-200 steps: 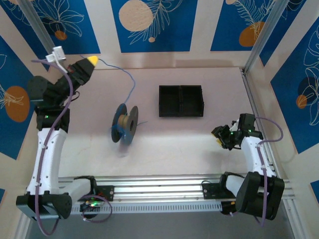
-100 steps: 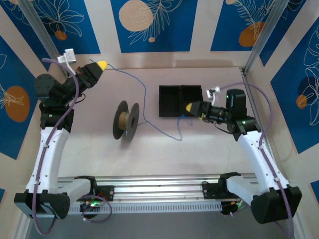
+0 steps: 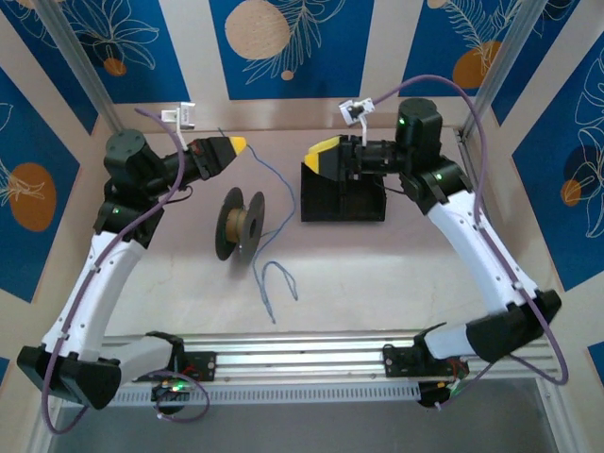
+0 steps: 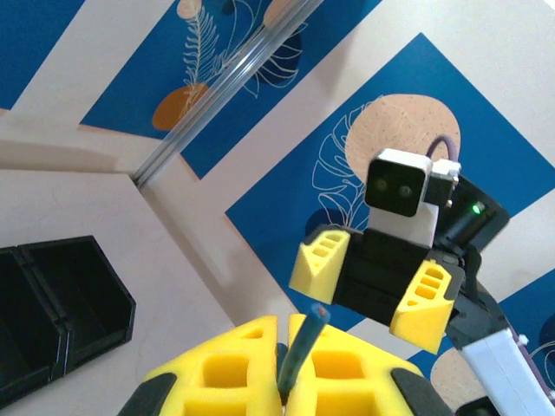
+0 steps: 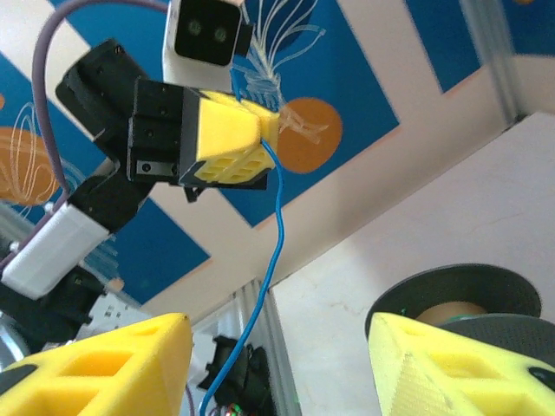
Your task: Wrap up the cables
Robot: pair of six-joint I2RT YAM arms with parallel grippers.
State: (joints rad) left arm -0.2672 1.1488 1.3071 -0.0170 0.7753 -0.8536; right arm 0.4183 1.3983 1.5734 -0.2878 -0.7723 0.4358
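A thin blue cable hangs from my left gripper, which is shut on its end. The cable drops past a black spool and ends in a loose loop on the table. In the left wrist view the cable end pokes up between the closed yellow fingers. My right gripper is open and holds nothing. It hovers over the left end of the black tray, facing the left gripper. From the right wrist, the cable hangs from the left gripper.
The spool stands on edge left of the tray, brown core showing. The tray has two compartments. An aluminium rail runs along the near edge. Blue-patterned walls close in the back and sides.
The right arm swung from the near right across to above the tray's left end and now stands open. The left gripper moved right. The cable's free end dropped into a loop on the table.
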